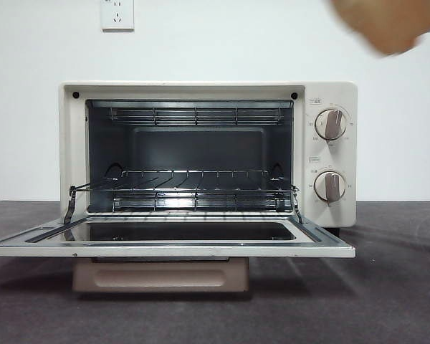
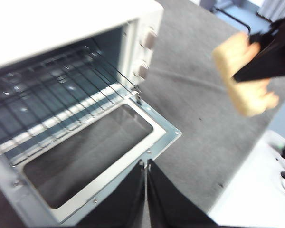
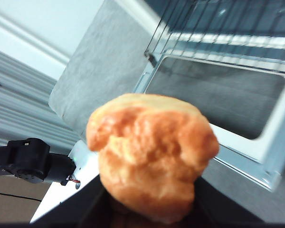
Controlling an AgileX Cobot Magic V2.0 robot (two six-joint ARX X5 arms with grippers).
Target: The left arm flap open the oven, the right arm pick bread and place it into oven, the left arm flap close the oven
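The oven faced front, door lying flat open. The right gripper squeezed the lumpy golden bread high beside the oven. The left gripper was closed, empty.

The front view is evenly and brightly lit; a soft shadow is cast under the oven door. The bread is motion-blurred there, and both wrist views are softened.

White wall socket high on far wall, left of centre. Dark grey table mat underfoot; white tabletop edge beside it.
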